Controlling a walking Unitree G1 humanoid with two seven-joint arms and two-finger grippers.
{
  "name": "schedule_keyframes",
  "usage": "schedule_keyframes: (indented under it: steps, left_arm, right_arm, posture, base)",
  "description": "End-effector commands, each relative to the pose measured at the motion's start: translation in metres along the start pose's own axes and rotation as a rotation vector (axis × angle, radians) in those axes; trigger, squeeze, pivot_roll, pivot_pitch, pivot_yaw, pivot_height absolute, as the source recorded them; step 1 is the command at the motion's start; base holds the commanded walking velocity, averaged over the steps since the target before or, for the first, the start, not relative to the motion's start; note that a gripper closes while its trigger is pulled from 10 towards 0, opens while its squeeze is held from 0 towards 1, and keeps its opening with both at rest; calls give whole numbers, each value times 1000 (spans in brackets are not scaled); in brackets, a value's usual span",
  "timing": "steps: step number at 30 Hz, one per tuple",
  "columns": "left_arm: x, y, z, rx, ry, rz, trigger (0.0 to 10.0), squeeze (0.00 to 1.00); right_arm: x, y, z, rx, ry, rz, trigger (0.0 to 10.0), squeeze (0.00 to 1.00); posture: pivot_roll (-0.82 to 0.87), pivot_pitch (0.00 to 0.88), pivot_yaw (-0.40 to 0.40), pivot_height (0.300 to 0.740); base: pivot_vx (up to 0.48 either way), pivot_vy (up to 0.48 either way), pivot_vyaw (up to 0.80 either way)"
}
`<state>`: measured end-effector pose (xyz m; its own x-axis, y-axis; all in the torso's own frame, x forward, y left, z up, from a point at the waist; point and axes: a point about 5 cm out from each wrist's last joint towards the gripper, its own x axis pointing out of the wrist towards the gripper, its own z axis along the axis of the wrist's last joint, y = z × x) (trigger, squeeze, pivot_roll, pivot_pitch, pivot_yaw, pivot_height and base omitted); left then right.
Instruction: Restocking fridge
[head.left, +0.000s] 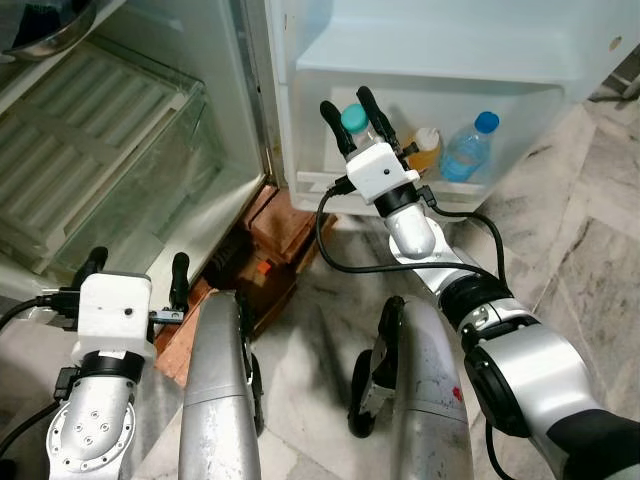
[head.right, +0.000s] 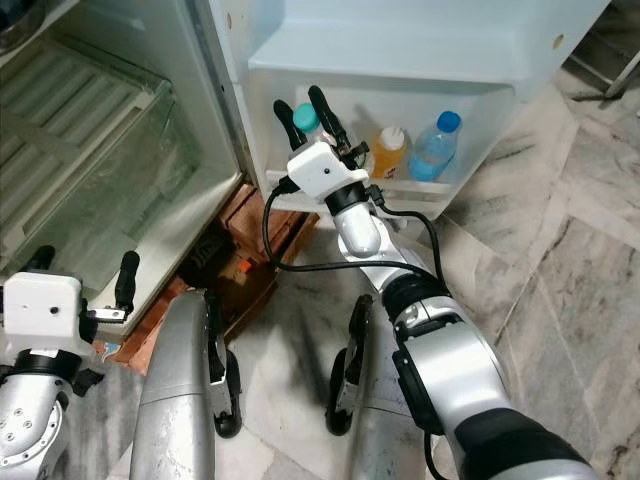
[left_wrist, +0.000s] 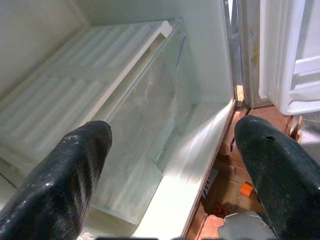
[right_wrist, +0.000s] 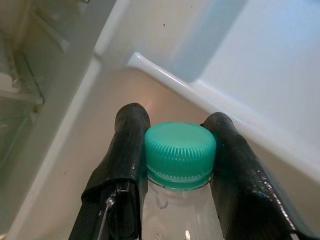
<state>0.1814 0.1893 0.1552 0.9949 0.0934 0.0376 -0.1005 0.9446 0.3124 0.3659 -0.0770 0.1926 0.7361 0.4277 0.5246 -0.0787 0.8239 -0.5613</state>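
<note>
Robot is restocking the fridge door shelf.
Right gripper is pinching a green-capped bottle; two bottles beside it are already sitting stocked.

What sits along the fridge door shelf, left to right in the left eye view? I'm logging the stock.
Green-capped bottle held in the right gripper → orange bottle → blue-capped water bottle.

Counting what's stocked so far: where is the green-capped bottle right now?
The green-capped bottle is gripped at its neck by the right gripper at the fridge door shelf, left of the orange bottle and blue-capped bottle.
</note>
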Motion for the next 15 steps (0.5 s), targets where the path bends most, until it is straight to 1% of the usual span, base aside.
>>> schedule_keyframes:
  steps: [1,3,5,9,10,11,12,13,14,15]
  left_arm:
    - [-7,4,0,13,21,5,10000,0]
    - [-9,5,0,15,31,9,10000,0]
    - [-11,6,1,16,35,8,10000,0]
    - [-12,7,2,18,41,6,10000,0]
    - [-12,7,2,18,45,4,10000,0]
    - [-12,7,2,18,45,4,10000,0]
    - [-12,6,3,18,47,2,10000,0]
    - [-12,5,3,18,48,1,10000,0]
    - [-12,5,3,18,48,1,10000,0]
    - [-11,5,4,18,48,-1,10000,0]
  right_arm:
    - [-4,3,-3,-52,5,16,10000,0]
    - [-4,3,-6,-87,24,7,10000,0]
    - [-1,4,-4,-103,9,12,10000,0]
    - [6,8,3,-107,-10,13,10000,0]
    - [9,12,5,-103,-10,18,10000,0]
    - [9,12,5,-103,-10,18,10000,0]
    - [10,13,4,-80,14,4,10000,0]
    - [9,12,0,-37,64,-22,10000,0]
    - [9,12,0,-37,64,-22,10000,0]
    - [6,9,-9,23,150,-64,10000,0]
  posture:
    - [372,387,12,520]
    - [381,392,19,520]
    - [387,398,24,520]
    - [389,401,28,520]
    - [388,406,28,520]
    - [388,406,28,520]
    - [388,406,28,520]
    - [389,406,26,520]
    - [389,406,26,520]
    - [389,405,24,520]
  base:
    - [0,0,0]
    - [0,0,0]
    - [0,0,0]
    - [0,0,0]
    - [0,0,0]
    - [0,0,0]
    - [0,0,0]
    - [0,0,0]
    - [0,0,0]
    - [0,0,0]
